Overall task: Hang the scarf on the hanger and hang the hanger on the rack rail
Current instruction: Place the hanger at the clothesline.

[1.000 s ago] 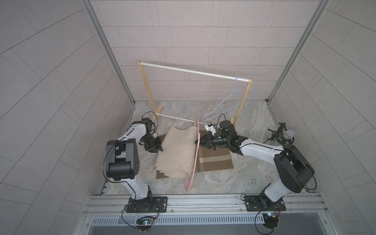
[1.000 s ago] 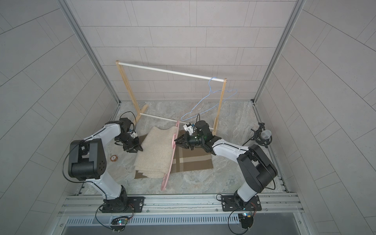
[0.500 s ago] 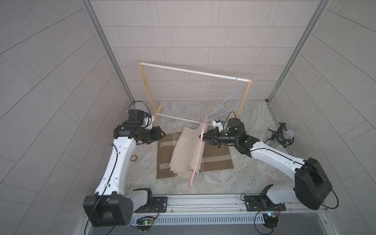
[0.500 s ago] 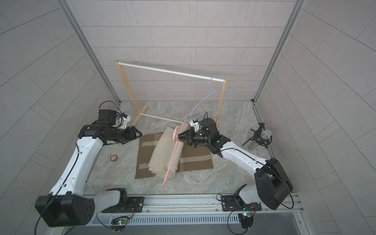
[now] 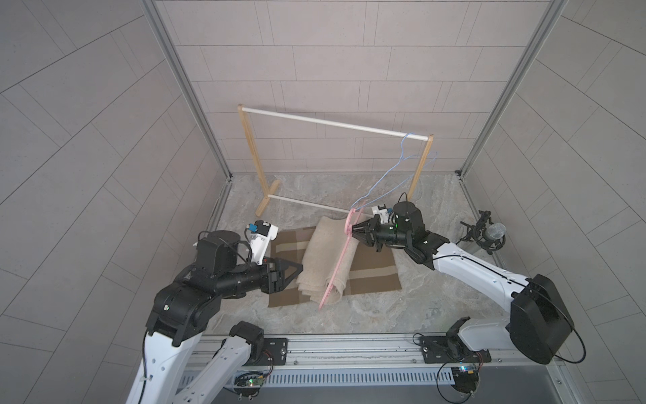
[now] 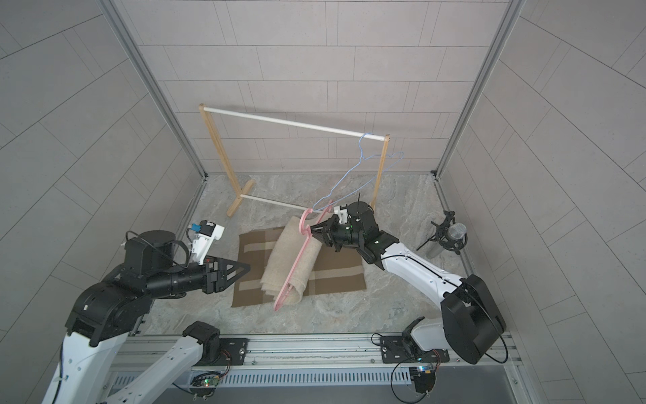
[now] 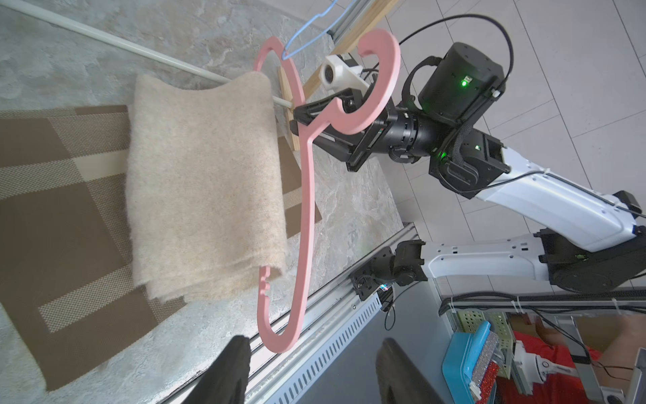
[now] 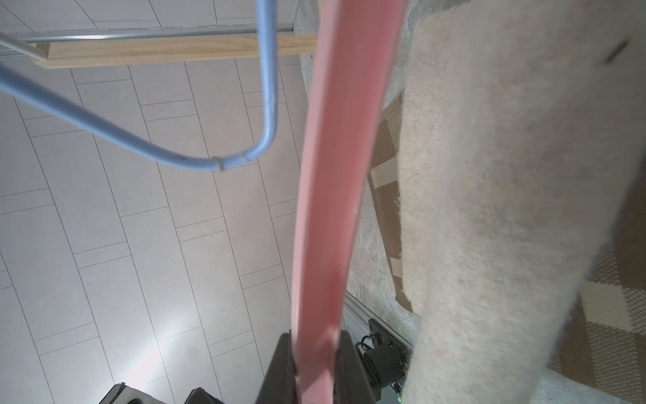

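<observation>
Pink hanger [image 5: 334, 271] clamped by the right gripper [image 5: 354, 231], beige scarf [image 5: 325, 259] draped over its bar.
In both top views the scarf hangs over the mat [image 5: 374, 269]; the empty left gripper [image 5: 297, 271] waits at its 9 o'clock, rack [image 5: 335, 123] at 12. Left wrist: fingers [image 7: 234, 370] apart, clear of the hanger's end. Right wrist: jaws pinch the neck, likely leaving the bar free; blue hanger [image 8: 265, 105] close beside.
</observation>
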Controlling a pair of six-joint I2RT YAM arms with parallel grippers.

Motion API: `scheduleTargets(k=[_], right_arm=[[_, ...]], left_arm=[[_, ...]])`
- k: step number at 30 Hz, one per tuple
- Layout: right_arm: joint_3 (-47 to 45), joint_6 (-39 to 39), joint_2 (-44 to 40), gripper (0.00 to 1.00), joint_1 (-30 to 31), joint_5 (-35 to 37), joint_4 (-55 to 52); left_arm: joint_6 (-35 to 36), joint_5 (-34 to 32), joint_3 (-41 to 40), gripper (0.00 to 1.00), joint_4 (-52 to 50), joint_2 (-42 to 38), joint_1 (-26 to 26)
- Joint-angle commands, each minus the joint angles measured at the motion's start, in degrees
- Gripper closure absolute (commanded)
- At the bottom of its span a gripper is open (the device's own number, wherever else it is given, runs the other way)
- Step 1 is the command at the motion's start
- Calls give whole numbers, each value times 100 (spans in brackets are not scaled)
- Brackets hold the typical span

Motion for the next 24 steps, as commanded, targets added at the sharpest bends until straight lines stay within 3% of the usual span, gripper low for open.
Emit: scheduleTargets(k=[1, 13, 19, 24], right_arm=[[264, 66, -277, 100, -37, 348, 116], [232, 65, -429, 99, -14, 465, 39], [215, 57, -520, 99, 8, 505, -24], [183, 78, -523, 99, 59, 550, -18]], left_arm=[[-68, -24, -162, 40, 72, 214, -219], [-76, -1797, -250, 40, 904, 1430, -2224], [50, -2424, -187, 44, 1021, 2071, -2734], [65, -2456, -210, 54, 1102, 2367, -2905]])
